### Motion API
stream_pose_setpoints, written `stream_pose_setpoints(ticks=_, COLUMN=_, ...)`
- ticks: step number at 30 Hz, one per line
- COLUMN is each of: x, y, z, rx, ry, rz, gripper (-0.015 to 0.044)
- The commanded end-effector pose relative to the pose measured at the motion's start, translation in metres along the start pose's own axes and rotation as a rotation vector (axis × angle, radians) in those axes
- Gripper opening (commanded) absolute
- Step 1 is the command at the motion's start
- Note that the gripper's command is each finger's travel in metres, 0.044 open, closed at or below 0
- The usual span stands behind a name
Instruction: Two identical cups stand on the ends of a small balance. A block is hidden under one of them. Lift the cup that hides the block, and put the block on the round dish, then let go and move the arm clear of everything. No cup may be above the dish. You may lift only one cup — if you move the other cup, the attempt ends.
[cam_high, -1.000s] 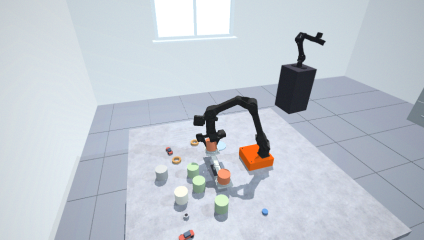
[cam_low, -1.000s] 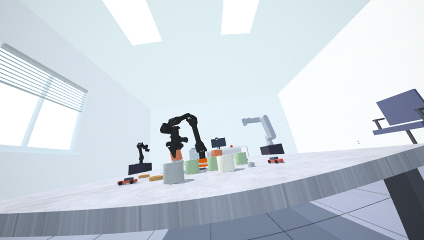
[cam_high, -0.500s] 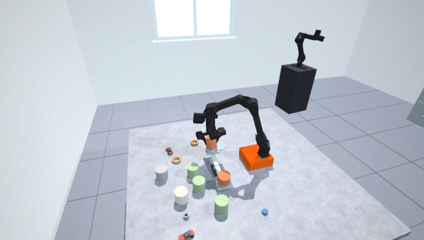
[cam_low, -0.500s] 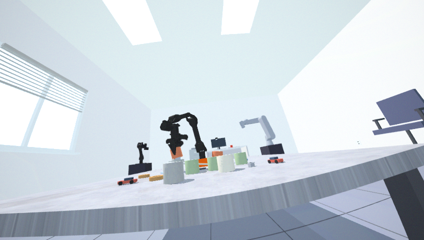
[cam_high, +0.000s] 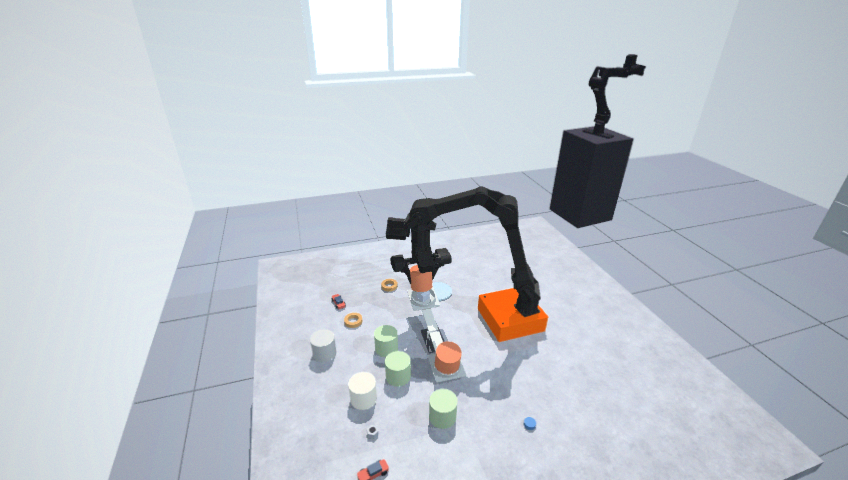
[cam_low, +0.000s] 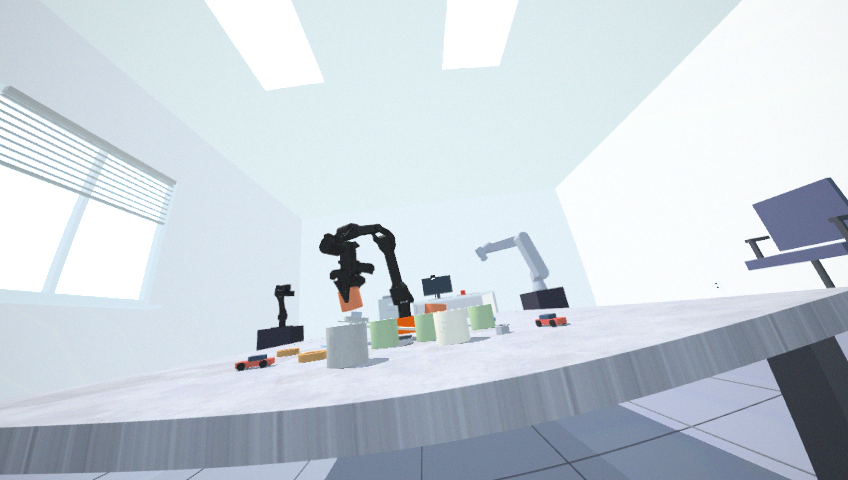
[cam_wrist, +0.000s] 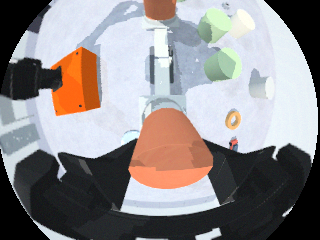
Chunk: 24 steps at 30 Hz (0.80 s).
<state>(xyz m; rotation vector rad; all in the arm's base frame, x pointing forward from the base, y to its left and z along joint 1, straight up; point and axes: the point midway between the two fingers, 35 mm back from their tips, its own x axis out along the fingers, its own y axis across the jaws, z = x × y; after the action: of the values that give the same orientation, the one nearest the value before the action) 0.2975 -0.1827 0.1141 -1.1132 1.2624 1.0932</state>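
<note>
My gripper (cam_high: 420, 275) (cam_low: 349, 292) (cam_wrist: 167, 141) is shut on an orange cup (cam_high: 421, 281) (cam_low: 351, 302) (cam_wrist: 170, 145), held above the balance's far end. A pale grey-blue block (cam_high: 421, 295) (cam_low: 355, 315) shows on that end, below the cup's rim; in the wrist view the cup hides it. The other orange cup (cam_high: 448, 358) (cam_low: 435, 307) (cam_wrist: 160, 9) stands on the near end. The balance (cam_high: 429, 319) (cam_wrist: 161, 65) is tilted, near end low, far end raised. The light blue round dish (cam_high: 443, 292) (cam_wrist: 131, 137) lies just right of the far end in the top view, partly hidden in the wrist view.
Green cylinders (cam_high: 386, 340) (cam_high: 397, 368) (cam_high: 443, 409) stand left and in front of the balance, with a white cylinder (cam_high: 362, 391) and grey cylinder (cam_high: 323, 346) farther left. Orange rings (cam_high: 389, 284) (cam_high: 352, 320) and a red toy car (cam_high: 338, 301) lie at the far left. A blue disc (cam_high: 530, 423) lies near right.
</note>
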Motion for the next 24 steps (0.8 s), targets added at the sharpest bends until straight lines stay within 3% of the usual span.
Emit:
stream_pose_setpoints(ticks=1, x=-0.01, y=-0.001, z=-0.001, rx=-0.003, ry=0.011, rz=-0.01, gripper=0.0)
stream_pose_setpoints(ticks=24, x=-0.04, y=0.004, z=0.001, rx=-0.003, ry=0.011, rz=-0.01, gripper=0.0)
